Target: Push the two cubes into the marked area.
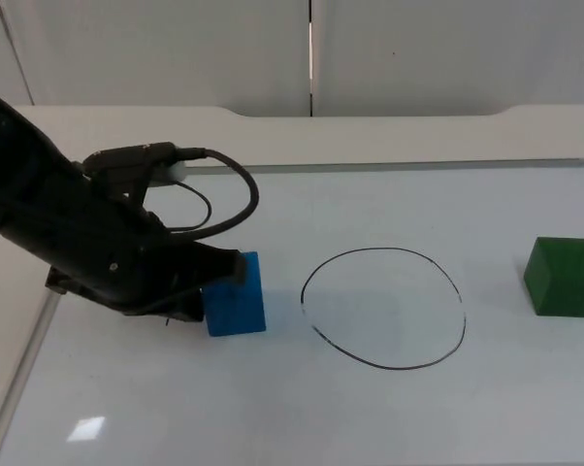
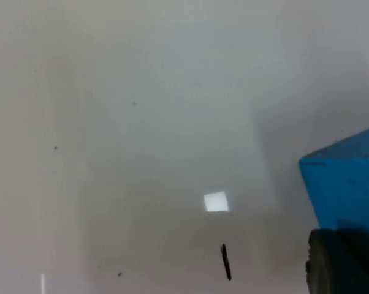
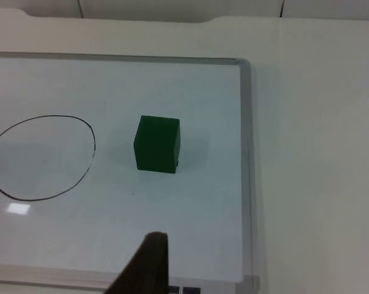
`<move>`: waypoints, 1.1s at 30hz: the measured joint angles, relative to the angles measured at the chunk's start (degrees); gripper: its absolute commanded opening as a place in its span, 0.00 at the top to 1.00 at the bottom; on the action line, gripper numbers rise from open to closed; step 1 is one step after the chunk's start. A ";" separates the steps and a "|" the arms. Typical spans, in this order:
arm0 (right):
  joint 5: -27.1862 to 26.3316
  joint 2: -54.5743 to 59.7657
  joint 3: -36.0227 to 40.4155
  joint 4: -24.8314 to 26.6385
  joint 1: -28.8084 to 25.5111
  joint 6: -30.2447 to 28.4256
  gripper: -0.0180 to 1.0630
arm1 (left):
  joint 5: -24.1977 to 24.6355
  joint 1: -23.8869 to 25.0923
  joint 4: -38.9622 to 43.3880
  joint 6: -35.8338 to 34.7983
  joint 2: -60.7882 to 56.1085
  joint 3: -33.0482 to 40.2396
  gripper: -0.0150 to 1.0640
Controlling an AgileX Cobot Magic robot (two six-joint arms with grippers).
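Note:
A blue cube [image 1: 237, 296] rests on the whiteboard, a short way left of the black drawn oval [image 1: 384, 308]. My left gripper [image 1: 224, 269] presses against the cube's left upper side, with the arm low over the board behind it. From the left wrist the blue cube [image 2: 350, 180] stands right against the left gripper [image 2: 339, 264]. A green cube [image 1: 564, 277] sits near the board's right edge, well right of the oval. The right wrist view has the green cube [image 3: 157, 144] ahead of my right gripper [image 3: 144, 269], with the oval [image 3: 40, 157] beside it. The right arm waits.
The whiteboard's metal frame [image 3: 246, 153] runs close to the green cube's outer side, with bare table beyond it. A small black mark [image 2: 225, 262] lies on the board near the left gripper. The grey partition wall [image 1: 311, 53] closes the far side.

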 measured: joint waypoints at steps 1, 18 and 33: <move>0.00 0.00 0.00 0.00 0.00 0.00 0.01 | 0.00 0.00 0.00 0.00 0.00 0.00 0.99; 0.00 0.00 0.00 0.00 0.00 0.00 0.01 | -4.06 -3.77 -0.24 0.00 0.13 -1.31 0.99; 0.00 0.00 0.00 0.00 0.00 -0.19 0.01 | -2.46 -3.89 -0.24 0.00 0.13 -2.37 0.99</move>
